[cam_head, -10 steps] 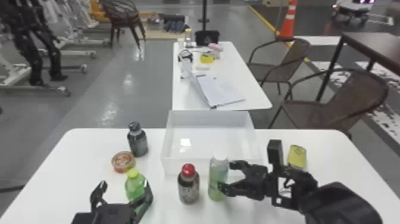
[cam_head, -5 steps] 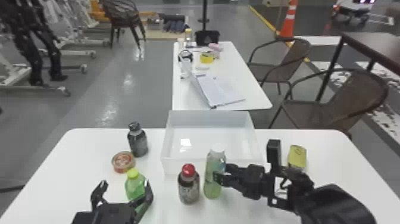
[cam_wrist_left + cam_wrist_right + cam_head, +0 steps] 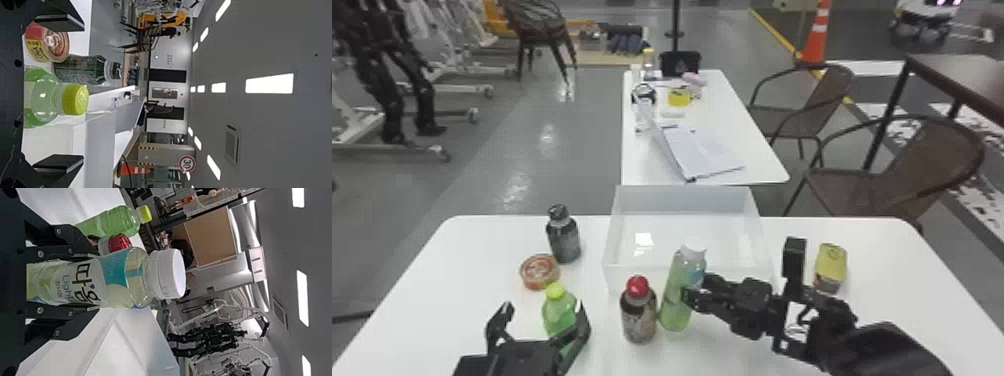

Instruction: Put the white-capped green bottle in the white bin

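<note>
In the head view my right gripper point(image 3: 696, 290) is closed around the white-capped green bottle point(image 3: 674, 305), which leans with its top to the right. The bottle's upper part overlaps the near wall of the white bin point(image 3: 616, 277); whether its base touches the table, I cannot tell. The right wrist view has this bottle point(image 3: 113, 278) between both fingers of the right gripper point(image 3: 97, 281), its white cap point(image 3: 168, 274) beyond them. My left gripper point(image 3: 543, 307) is parked open at the front left, by a yellow-capped green bottle point(image 3: 559, 315). In the left wrist view, that gripper point(image 3: 82, 92) has its fingers wide apart.
A red-capped dark bottle point(image 3: 638, 315) stands close to the left of the held one. Farther left are a black-capped dark bottle point(image 3: 564, 240) and a round tin point(image 3: 539, 272). A yellow can point(image 3: 830, 265) is right of the bin, beyond the right arm.
My right gripper and the white-capped bottle have shifted left toward the red-capped one, and the bottle has gone from nearly upright to tilted. The left arm has stayed still.
</note>
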Motion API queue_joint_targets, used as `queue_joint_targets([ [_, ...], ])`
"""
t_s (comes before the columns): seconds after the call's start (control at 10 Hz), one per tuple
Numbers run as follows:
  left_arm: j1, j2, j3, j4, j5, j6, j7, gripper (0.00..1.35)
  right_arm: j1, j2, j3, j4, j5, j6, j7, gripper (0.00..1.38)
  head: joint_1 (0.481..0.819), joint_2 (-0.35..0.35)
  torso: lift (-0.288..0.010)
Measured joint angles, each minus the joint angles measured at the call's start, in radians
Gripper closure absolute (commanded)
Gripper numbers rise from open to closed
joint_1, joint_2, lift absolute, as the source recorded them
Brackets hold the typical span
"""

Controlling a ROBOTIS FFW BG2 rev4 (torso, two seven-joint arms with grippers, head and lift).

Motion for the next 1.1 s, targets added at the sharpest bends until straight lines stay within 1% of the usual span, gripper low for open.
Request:
queue_joint_targets([
  [0.2,0.0,0.0,-0.001,0.0,0.0,-0.001,0.0,0.13,0.014,0.008,-0.079,-0.075,0.032,0.014,-0.005,1.0,0.549,0.0,-0.1],
  [0.4,0.0,0.0,-0.001,0.0,0.0,0.0,0.0,0.12,0.028,0.011,-0.16,-0.153,0.085,0.025,-0.02,1.0,0.549,0.0,-0.1],
  [0.5,0.001,0.0,0.0,0.0,0.001,0.0,0.0,0.12,0.03,0.014,-0.192,-0.171,0.103,0.025,-0.022,1.0,0.549,0.0,-0.1],
  [0.7,0.002,0.0,0.0,0.0,0.002,0.0,0.0,0.12,0.016,0.021,-0.226,-0.166,0.125,-0.005,-0.038,1.0,0.549,0.0,-0.1],
  [1.0,0.002,0.0,-0.001,0.0,0.007,0.0,0.0,0.12,-0.045,0.031,-0.235,-0.089,0.146,-0.091,-0.059,1.0,0.549,0.0,-0.1],
  [1.1,0.002,0.0,-0.001,0.0,0.009,0.001,0.0,0.12,-0.065,0.038,-0.24,-0.054,0.158,-0.13,-0.076,1.0,0.549,0.0,-0.1],
])
